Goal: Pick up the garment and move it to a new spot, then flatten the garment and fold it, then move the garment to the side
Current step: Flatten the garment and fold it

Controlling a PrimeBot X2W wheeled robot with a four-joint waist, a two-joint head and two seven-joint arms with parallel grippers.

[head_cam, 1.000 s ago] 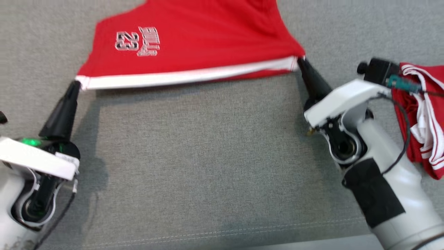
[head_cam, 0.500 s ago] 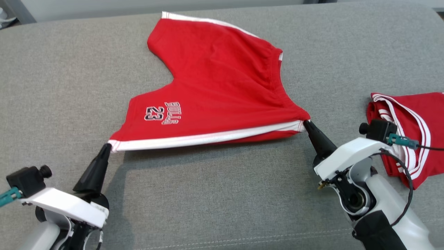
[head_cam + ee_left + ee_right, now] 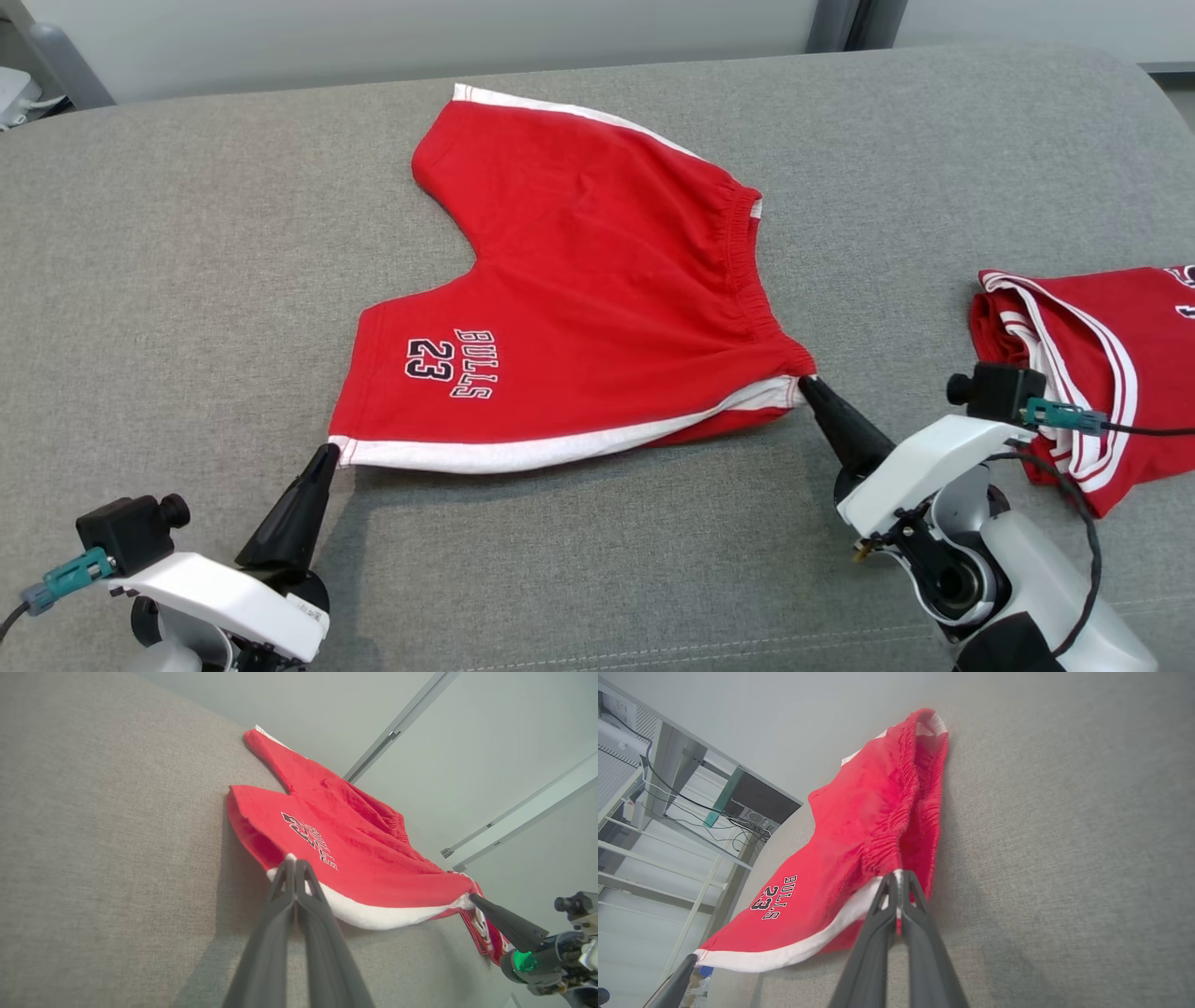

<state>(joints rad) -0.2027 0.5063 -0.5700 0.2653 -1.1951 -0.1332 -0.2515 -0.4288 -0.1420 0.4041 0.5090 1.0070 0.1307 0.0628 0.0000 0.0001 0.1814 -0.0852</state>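
The garment is a pair of red shorts with white side stripes and a "BULLS 23" print, spread on the grey cushion. Its near side stripe is lifted and stretched between both grippers. My left gripper is shut on the stripe's left corner at the leg hem; the left wrist view shows the garment pinched in the left gripper. My right gripper is shut on the right corner at the waistband, and its wrist view shows the garment clamped by the right gripper.
A second red garment with white stripes lies folded at the cushion's right end, close behind my right wrist. Grey cushion stretches bare to the left and in front. A pale wall runs behind the cushion, with shelving and cables beyond.
The head view has tilted up, so the whole garment and the cushion's back edge now show. Both grippers still hold the same stripe corners; the stripe hangs a little slacker.
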